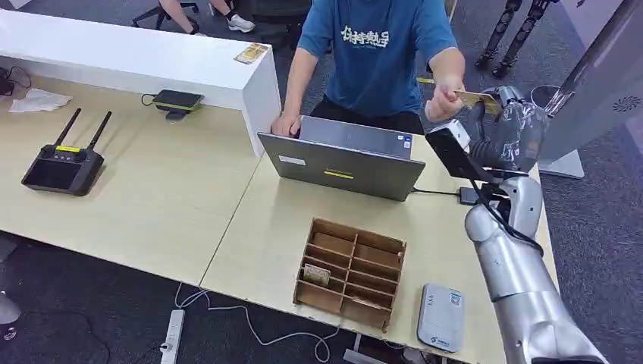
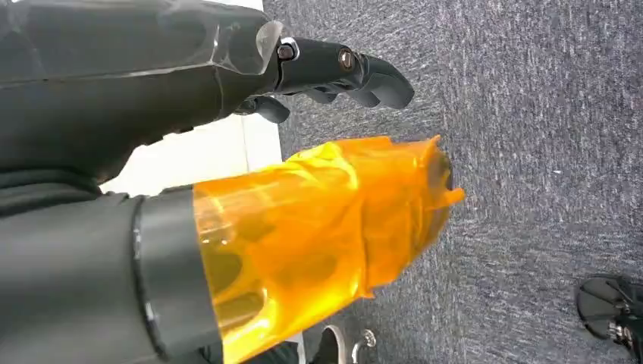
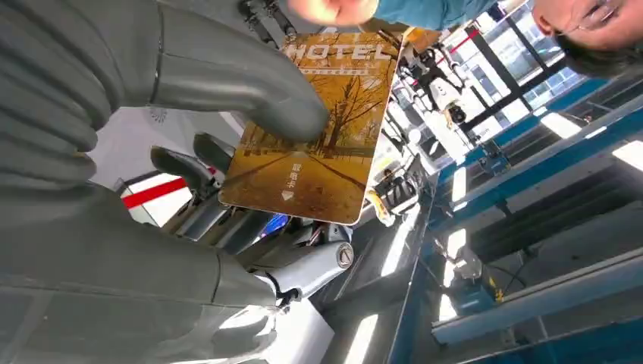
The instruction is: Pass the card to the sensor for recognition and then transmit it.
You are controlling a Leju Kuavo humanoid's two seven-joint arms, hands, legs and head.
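Observation:
A golden hotel card [image 1: 476, 98] is up in the air over the table's far right corner. My right hand [image 1: 509, 125] holds it, the thumb [image 3: 227, 76] pressing the card [image 3: 326, 144] against the fingers. A person in a blue shirt reaches across, and their hand [image 1: 443, 102] pinches the card's other end; their fingertips [image 3: 334, 9] touch its edge. The grey-white card sensor [image 1: 440, 317] lies flat near the table's front right edge, below my right arm. My left hand [image 2: 334, 72] hangs over grey carpet, holding nothing, its orange-wrapped thumb [image 2: 326, 227] apart from the fingers.
An open laptop [image 1: 341, 163] stands in front of the person. A wooden compartment box [image 1: 350, 271] with one card in it sits near the front edge. A black controller with two antennas [image 1: 64, 163] lies at the left; a white counter [image 1: 136, 53] runs along the back.

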